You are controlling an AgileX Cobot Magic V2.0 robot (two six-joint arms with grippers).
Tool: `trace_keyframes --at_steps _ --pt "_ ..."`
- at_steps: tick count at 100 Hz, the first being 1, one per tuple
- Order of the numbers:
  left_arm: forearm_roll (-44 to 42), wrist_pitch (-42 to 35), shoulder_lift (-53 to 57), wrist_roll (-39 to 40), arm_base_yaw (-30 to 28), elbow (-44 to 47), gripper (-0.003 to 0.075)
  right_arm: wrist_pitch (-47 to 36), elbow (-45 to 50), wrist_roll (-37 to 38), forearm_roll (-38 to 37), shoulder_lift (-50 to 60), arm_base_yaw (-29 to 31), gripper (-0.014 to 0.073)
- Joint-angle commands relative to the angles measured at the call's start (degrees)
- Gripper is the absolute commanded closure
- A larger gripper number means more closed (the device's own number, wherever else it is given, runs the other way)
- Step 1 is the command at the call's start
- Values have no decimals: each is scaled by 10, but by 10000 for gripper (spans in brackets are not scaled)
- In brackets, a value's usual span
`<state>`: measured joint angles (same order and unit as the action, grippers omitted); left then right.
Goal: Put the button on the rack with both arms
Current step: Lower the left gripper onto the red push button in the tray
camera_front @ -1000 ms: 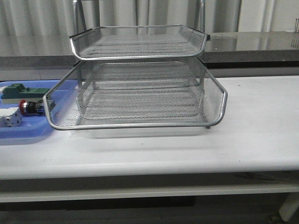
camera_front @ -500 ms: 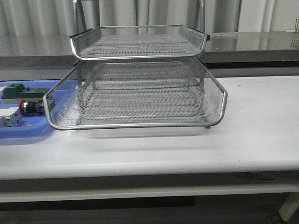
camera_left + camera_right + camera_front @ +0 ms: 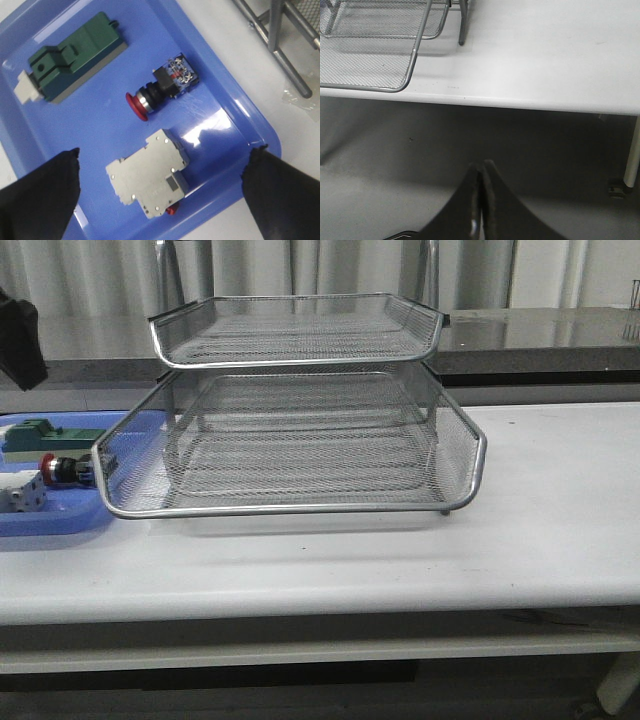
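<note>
Looking over the white table [image 3: 540, 520], you find the silver wire-mesh rack [image 3: 300, 440] standing at its centre, with two trays visible, the lower one drawn forward beyond the upper. To the rack's left lies the flat blue plastic tray [image 3: 60, 525]. Inside this tray rests the small push-button with red mushroom cap, black body and dark rear block [image 3: 162, 86], lying on its side between the green rectangular block [image 3: 75, 55] and the white moulded block [image 3: 148, 175], touching neither.

Check the left gripper [image 3: 160, 192]: it hovers above the blue tray with its two black fingers [image 3: 37, 195] spread wide, one at each side of the white block, and holds nothing. In the front view only a dark part of this arm shows at the upper left edge.

Check the right gripper [image 3: 481, 200]: its fingertips are pressed together with nothing between them, positioned off the table's front edge, well apart from the rack's corner.
</note>
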<state>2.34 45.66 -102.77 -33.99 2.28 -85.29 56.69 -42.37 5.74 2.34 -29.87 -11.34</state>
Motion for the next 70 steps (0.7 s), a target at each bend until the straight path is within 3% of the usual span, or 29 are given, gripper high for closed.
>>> trace_keyframes --at_steps 1,20,46,70 --pt "2 -35 -1 -48 14 -38 101 -34 -17 0 -5 -1 -2 661" --pt "-11 0 -83 -68 26 -134 101 -34 -17 0 -5 -1 -2 661" --pt "-35 107 -194 -116 28 -282 101 -34 -17 0 -5 -1 -2 661" --pt "-35 141 -252 -129 28 -344 101 -34 -17 0 -5 -1 -2 661"
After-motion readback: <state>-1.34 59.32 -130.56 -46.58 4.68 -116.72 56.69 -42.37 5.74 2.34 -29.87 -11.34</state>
